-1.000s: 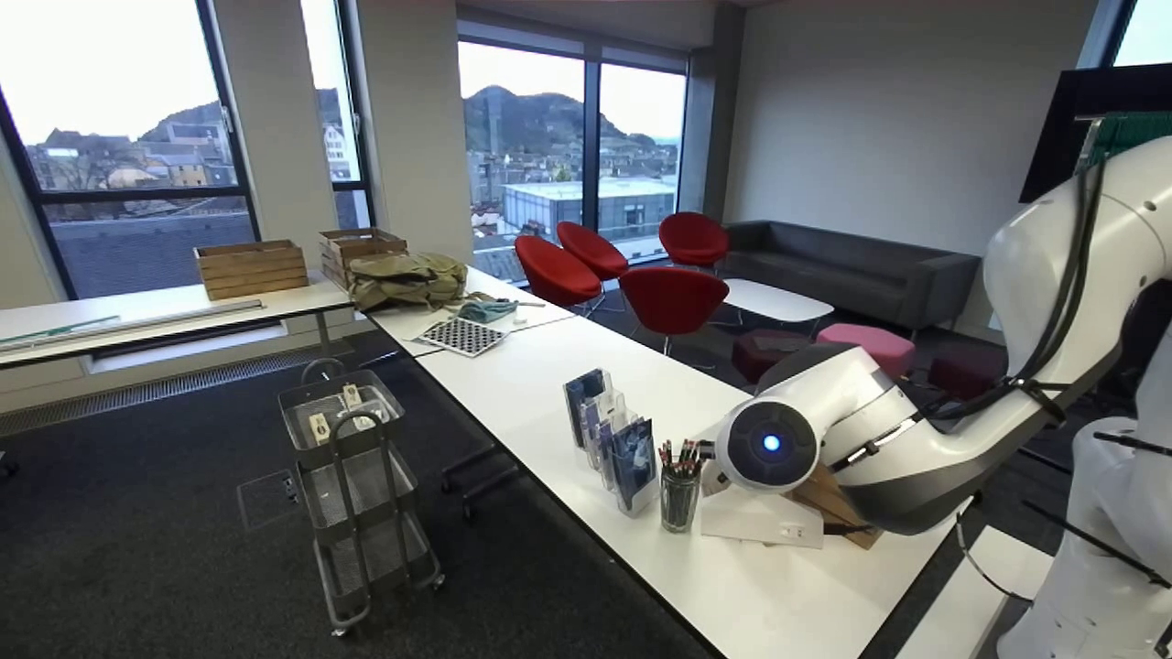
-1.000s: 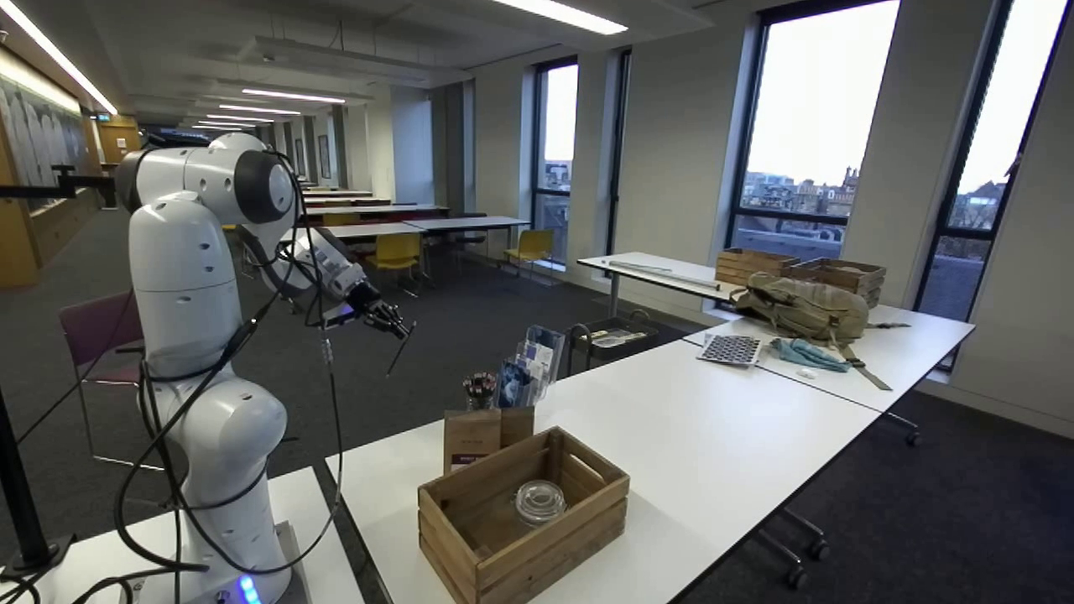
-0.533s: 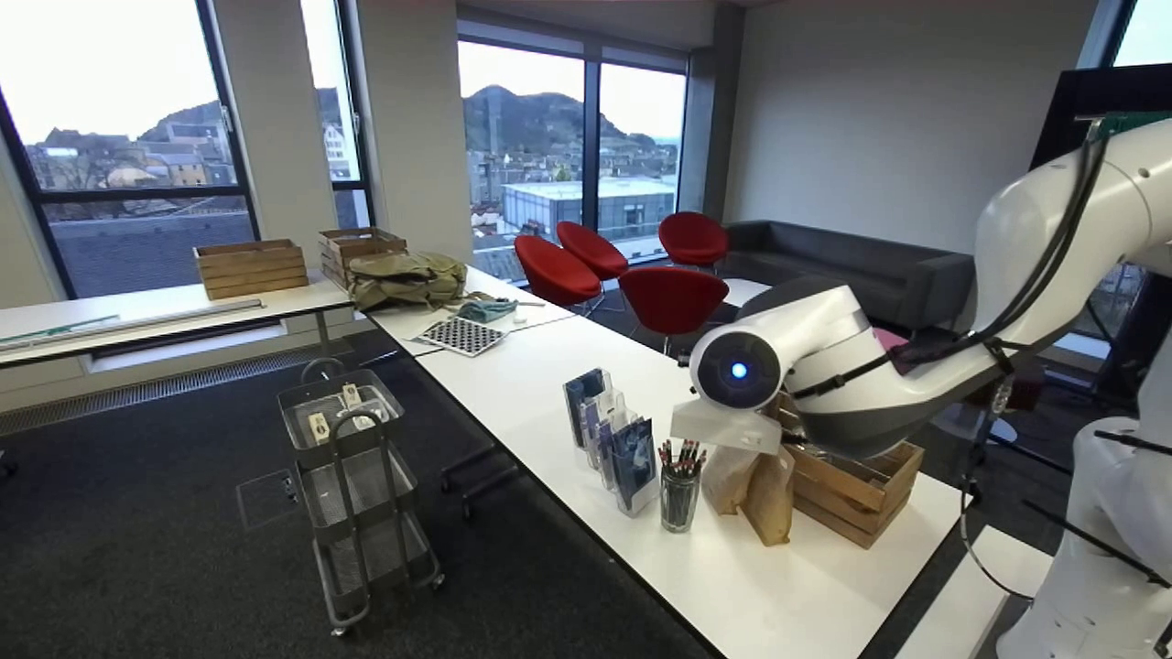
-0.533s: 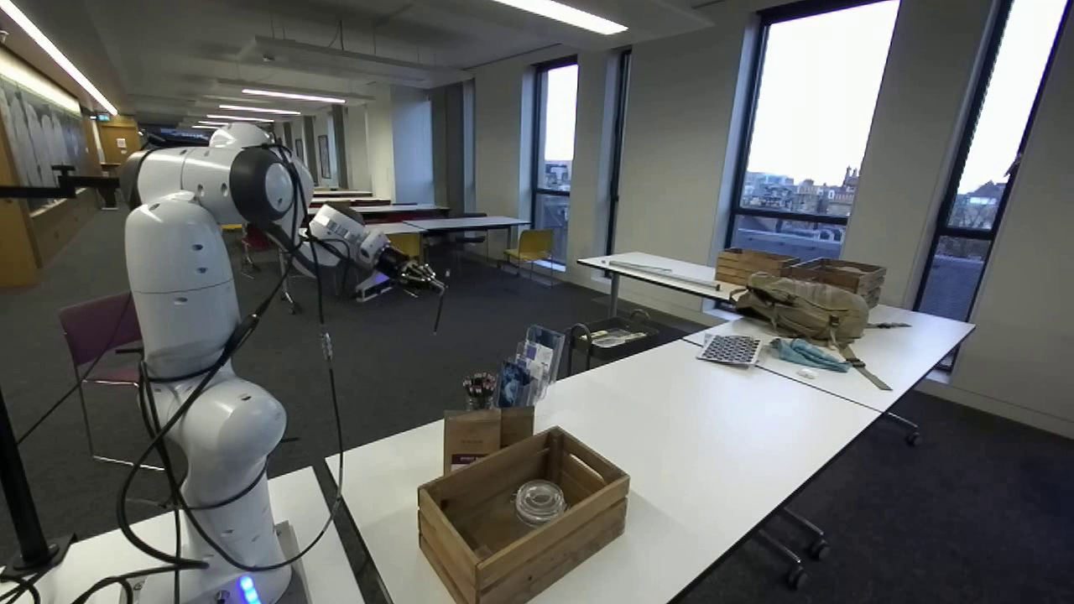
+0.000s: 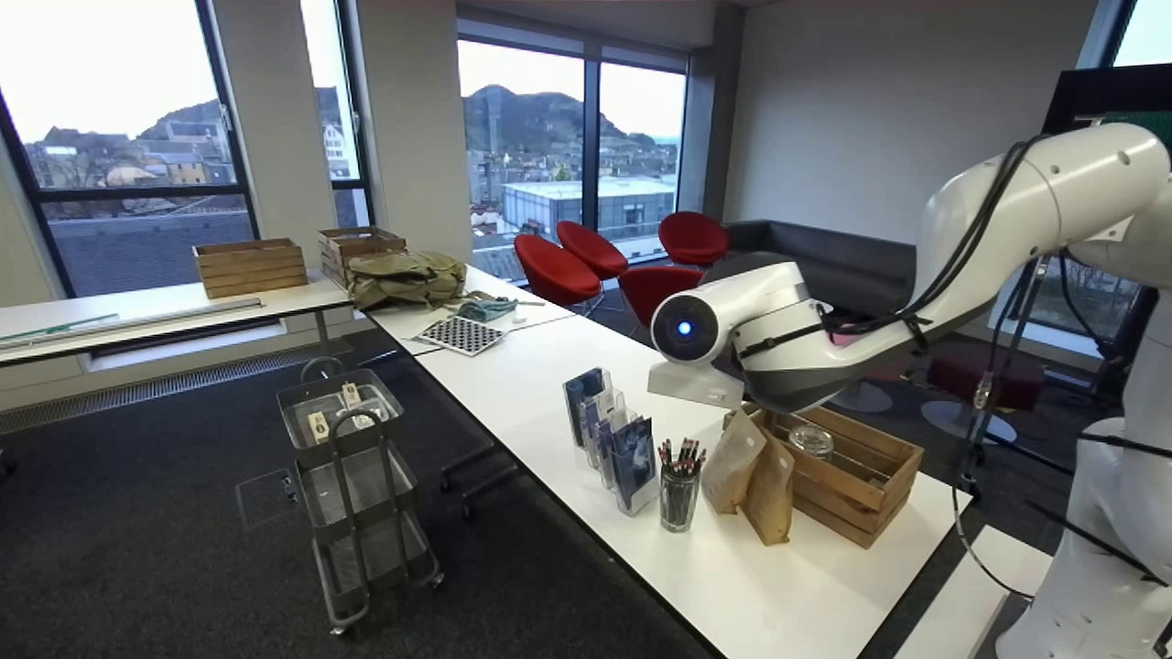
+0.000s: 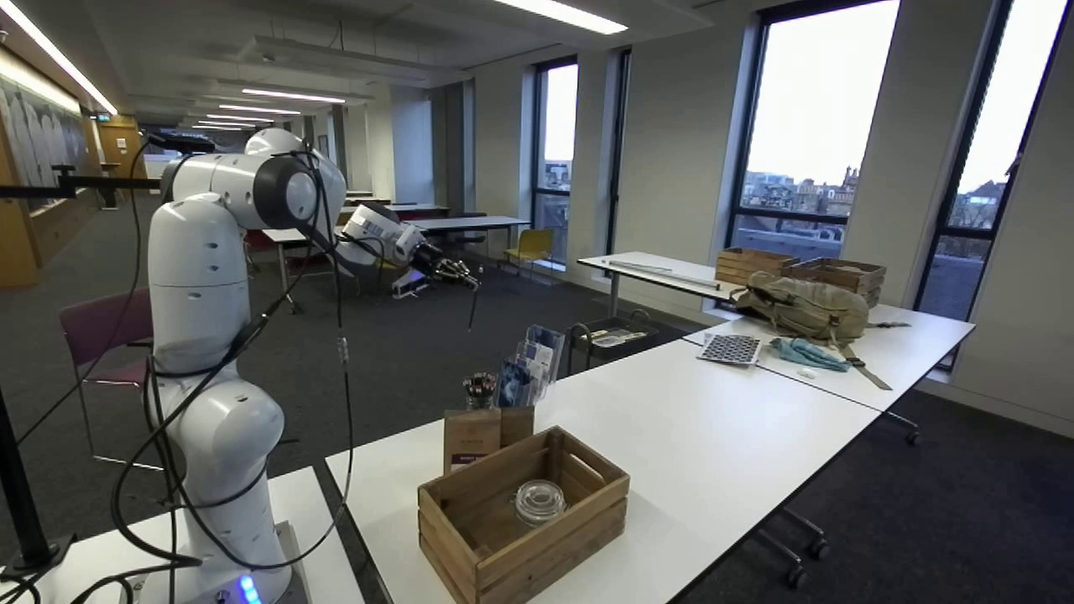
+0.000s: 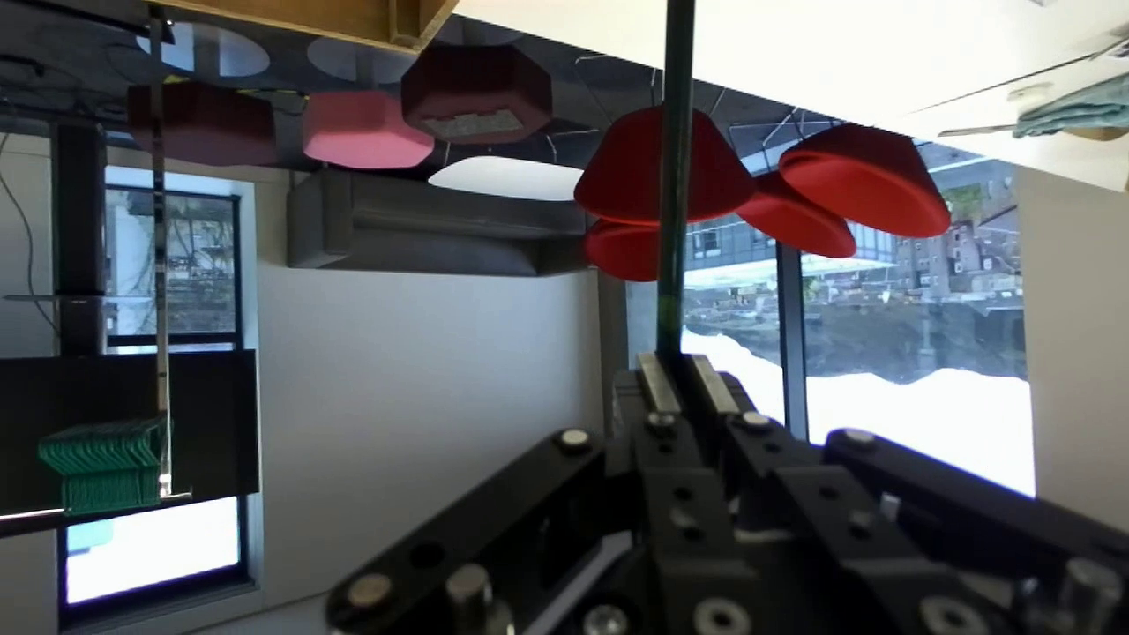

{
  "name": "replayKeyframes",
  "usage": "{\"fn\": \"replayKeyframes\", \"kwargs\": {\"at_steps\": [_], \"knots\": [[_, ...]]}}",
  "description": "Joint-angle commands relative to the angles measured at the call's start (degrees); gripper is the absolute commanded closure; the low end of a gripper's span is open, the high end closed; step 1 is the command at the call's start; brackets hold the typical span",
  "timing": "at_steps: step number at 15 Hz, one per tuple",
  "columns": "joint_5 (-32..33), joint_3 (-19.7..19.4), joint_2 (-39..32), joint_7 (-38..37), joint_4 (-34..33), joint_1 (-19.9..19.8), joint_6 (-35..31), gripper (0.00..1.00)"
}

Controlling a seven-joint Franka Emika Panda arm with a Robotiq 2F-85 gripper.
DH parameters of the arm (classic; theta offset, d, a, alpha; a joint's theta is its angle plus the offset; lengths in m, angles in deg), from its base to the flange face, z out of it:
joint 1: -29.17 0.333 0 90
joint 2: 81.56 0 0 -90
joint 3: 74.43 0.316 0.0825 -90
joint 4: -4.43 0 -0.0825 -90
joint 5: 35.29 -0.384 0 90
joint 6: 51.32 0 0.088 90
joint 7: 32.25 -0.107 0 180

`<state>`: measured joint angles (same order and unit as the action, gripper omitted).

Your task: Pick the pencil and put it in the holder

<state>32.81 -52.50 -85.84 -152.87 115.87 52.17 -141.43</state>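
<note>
The pencil, a thin dark stick (image 6: 472,309), hangs almost upright from my gripper (image 6: 471,282) in an exterior view, high above the table level. In the wrist view my gripper (image 7: 678,370) is shut on the pencil (image 7: 676,176), which runs straight out from between the fingertips. The holder, a small dark cylindrical cup (image 5: 678,505) with several pencils standing in it, is on the table near its edge. The holder (image 6: 480,403) is partly hidden by paper bags in an exterior view. My gripper is above the holder's height and apart from it. The fingers are hidden behind the wrist in an exterior view.
A leaflet stand (image 5: 634,465) is beside the holder on one side. Brown paper bags (image 5: 767,494) stand on the other side. A wooden crate (image 6: 545,558) with a glass jar (image 6: 539,502) is past the bags. A trolley (image 5: 352,499) stands on the floor beside the table (image 6: 663,436).
My gripper has moved up and toward the table's far end with the pencil. The pencil has turned from slanted to nearly upright. The arm has uncovered the bags and crate.
</note>
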Motion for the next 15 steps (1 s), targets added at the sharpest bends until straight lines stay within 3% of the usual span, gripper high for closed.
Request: {"fn": "replayKeyframes", "kwargs": {"at_steps": [1,7,15], "knots": [[2.0,-1.35,-5.61,1.15,-4.54,-0.33,2.98,0.98],[1.39,-3.15,-11.41,0.91,-7.88,0.25,2.69,0.98],[0.63,-3.74,-15.35,0.19,-7.19,0.54,1.97,0.98]]}}
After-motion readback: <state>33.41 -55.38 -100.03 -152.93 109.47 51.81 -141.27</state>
